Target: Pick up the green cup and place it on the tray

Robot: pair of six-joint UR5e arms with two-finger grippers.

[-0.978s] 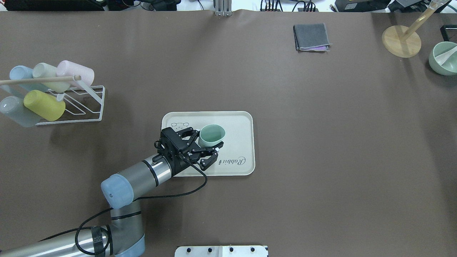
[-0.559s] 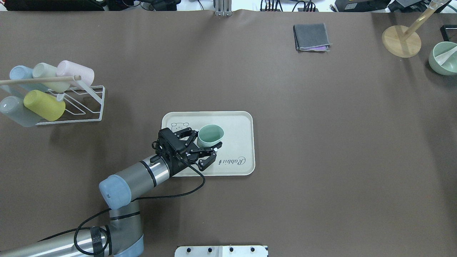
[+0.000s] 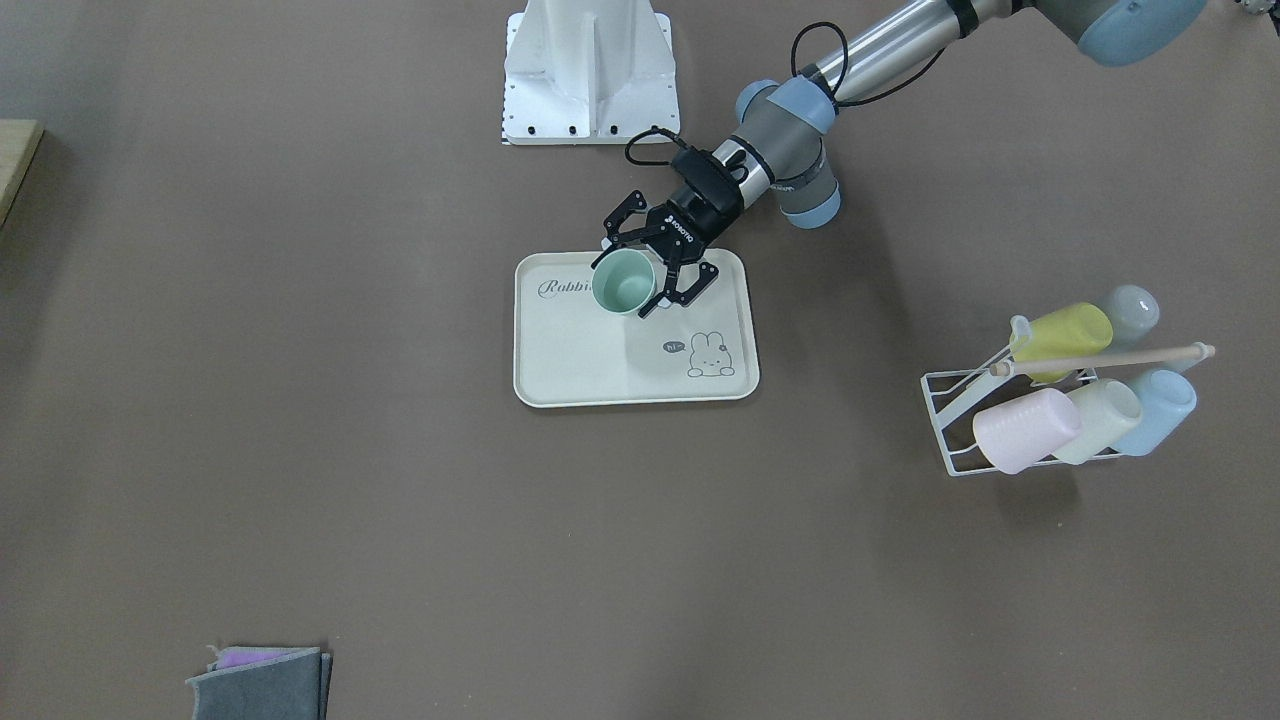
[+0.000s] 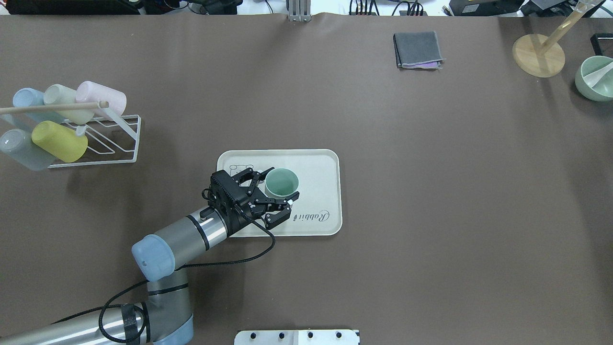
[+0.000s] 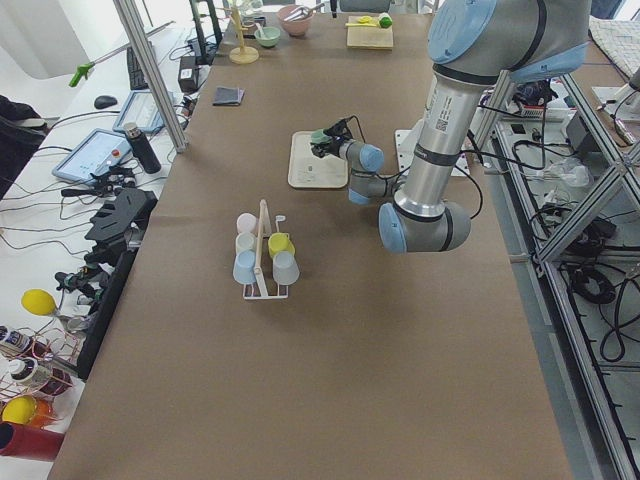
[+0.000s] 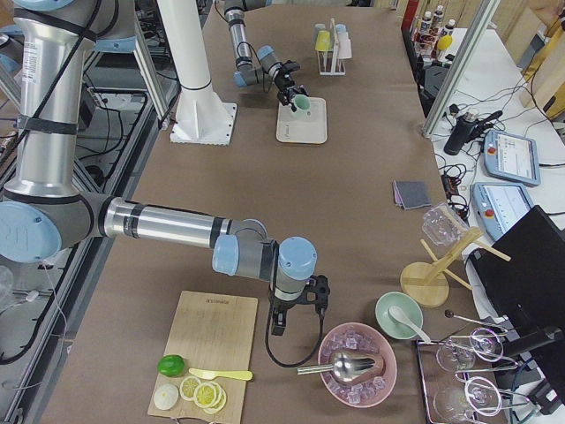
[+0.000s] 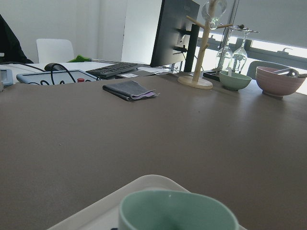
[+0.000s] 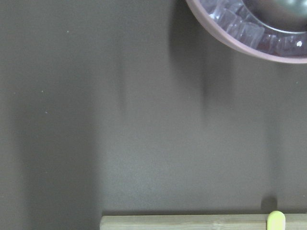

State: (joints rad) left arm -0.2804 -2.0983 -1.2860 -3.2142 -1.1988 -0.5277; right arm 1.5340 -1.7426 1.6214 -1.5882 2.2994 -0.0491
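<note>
The green cup (image 4: 281,183) stands upright on the cream tray (image 4: 321,167), mouth up, near its middle. My left gripper (image 4: 283,182) is open, one finger on each side of the cup and a small gap at each. From across the table, the cup (image 3: 622,282) sits between the same spread fingers (image 3: 650,305). The left wrist view shows the cup's rim (image 7: 177,211) close below the camera. My right gripper (image 6: 298,305) hangs far off near a bowl of ice; it is wide open.
A white wire rack (image 4: 119,139) with several pastel cups stands left of the tray. At the far side lie a folded grey cloth (image 4: 417,49), a wooden stand (image 4: 538,55) and a green bowl (image 4: 595,79). A pink ice bowl (image 8: 249,28) and a cutting board (image 8: 192,223) are under the right wrist.
The left fingers have spread apart and let go of the cup. Its squeezed oval mouth is round again, and the cup has settled slightly left on the tray.
</note>
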